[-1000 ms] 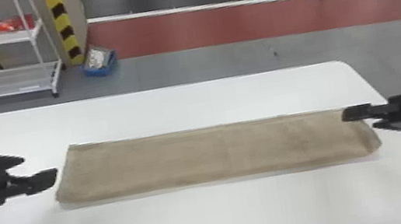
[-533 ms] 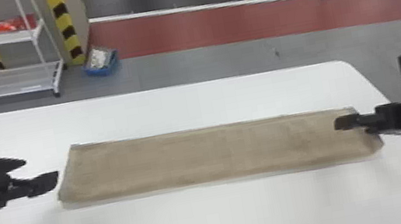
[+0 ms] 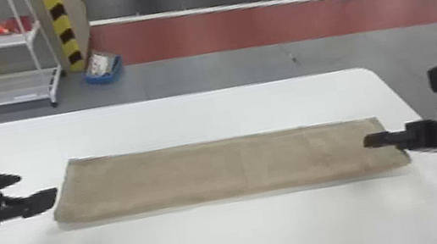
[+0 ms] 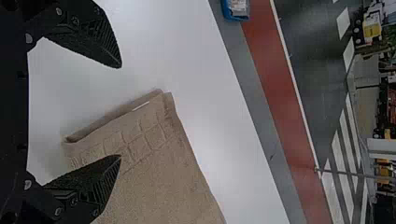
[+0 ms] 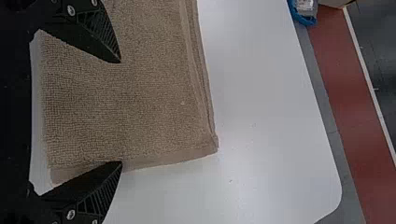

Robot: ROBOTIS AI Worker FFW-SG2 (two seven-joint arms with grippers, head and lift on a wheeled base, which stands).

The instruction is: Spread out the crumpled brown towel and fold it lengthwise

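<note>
The brown towel [image 3: 213,169] lies flat as a long folded strip across the white table, its long sides running left to right. At its left end, my left gripper [image 3: 39,187] stands open, just off the short edge. Over the right end is my right gripper [image 3: 380,142]. In the left wrist view the left gripper [image 4: 120,112] has parted fingers, with the towel's layered end [image 4: 140,135] beyond them. The right wrist view has the right gripper [image 5: 121,112] open above the towel [image 5: 140,93], one finger over the cloth and the other by its short edge.
The white table [image 3: 233,237] extends in front of and behind the towel. Past its far edge, a white shelf rack [image 3: 14,88] and a blue bin [image 3: 103,69] stand on the floor at the left.
My right gripper has moved a little left over the towel's right end, and its arm has swung inward. The left gripper and the towel look nearly unchanged.
</note>
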